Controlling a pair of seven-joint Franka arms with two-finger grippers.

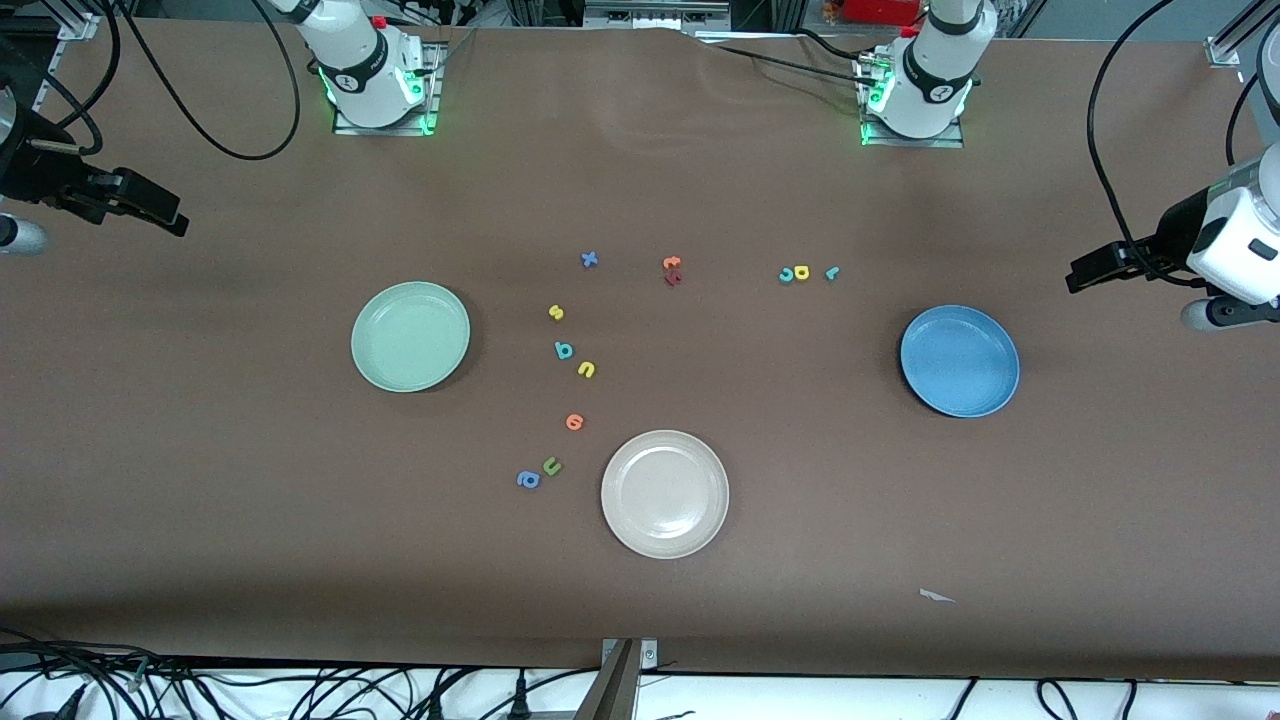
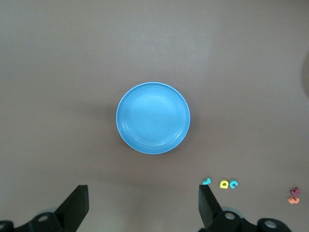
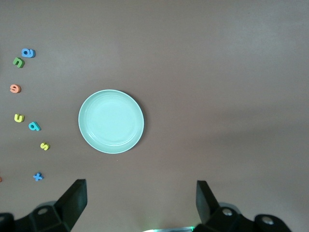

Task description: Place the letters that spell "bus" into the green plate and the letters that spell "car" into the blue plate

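Note:
The green plate (image 1: 410,336) lies toward the right arm's end and holds nothing. Beside it, toward the middle, lie the yellow s (image 1: 556,313), teal b (image 1: 563,350) and yellow u (image 1: 586,370). The blue plate (image 1: 960,360), toward the left arm's end, is also bare. The teal c (image 1: 786,274), yellow a (image 1: 801,272) and thin teal r (image 1: 831,272) sit in a row farther from the camera than it. My left gripper (image 2: 143,193) hangs open high over the table's left-arm end. My right gripper (image 3: 141,188) hangs open over the right-arm end. Neither holds anything.
A beige-white plate (image 1: 665,493) sits nearest the camera at mid-table. Beside it lie an orange letter (image 1: 574,422), an olive u (image 1: 551,466) and a blue a (image 1: 528,480). A blue x (image 1: 589,259) and stacked orange and red letters (image 1: 672,270) lie farther back.

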